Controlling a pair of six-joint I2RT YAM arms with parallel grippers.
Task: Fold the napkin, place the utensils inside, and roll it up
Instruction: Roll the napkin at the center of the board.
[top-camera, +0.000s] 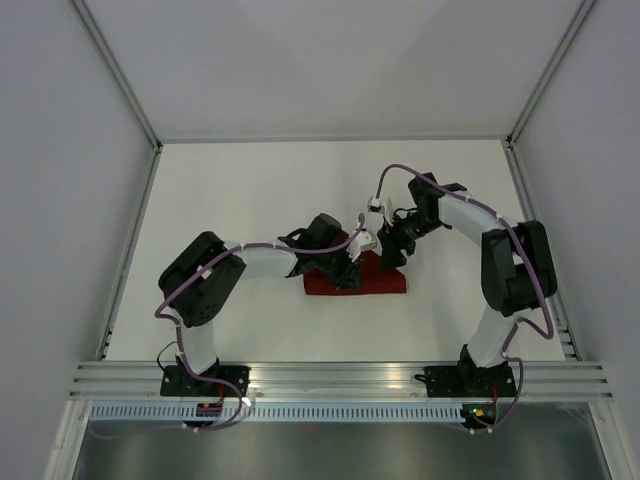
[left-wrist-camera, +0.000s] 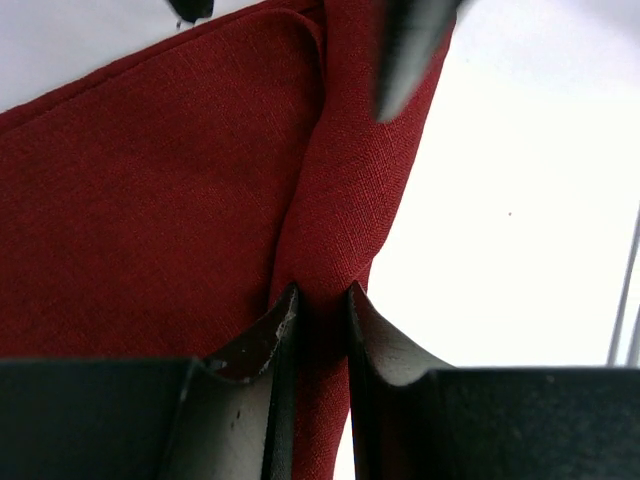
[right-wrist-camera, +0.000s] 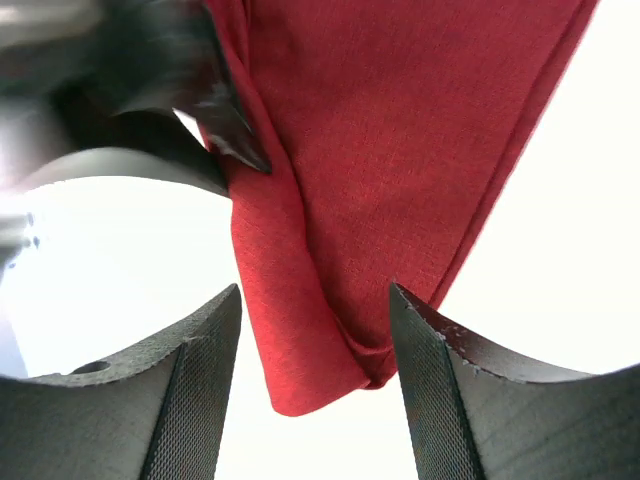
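The dark red napkin (top-camera: 375, 284) lies folded on the white table, its near edge curled into a roll. My left gripper (top-camera: 349, 268) is shut on that rolled edge (left-wrist-camera: 335, 200), and the cloth is pinched between both fingers (left-wrist-camera: 283, 330). My right gripper (top-camera: 392, 254) stands open at the roll's right end (right-wrist-camera: 300, 330); one finger is on each side of the cloth and neither touches it. A left fingertip (right-wrist-camera: 230, 125) shows in the right wrist view, and a right fingertip (left-wrist-camera: 405, 50) in the left wrist view. The utensils are hidden.
The white table (top-camera: 230, 190) is walled by pale panels on the left, back and right. A metal rail (top-camera: 340, 378) runs along the near edge by both arm bases. The two grippers sit close together over the napkin.
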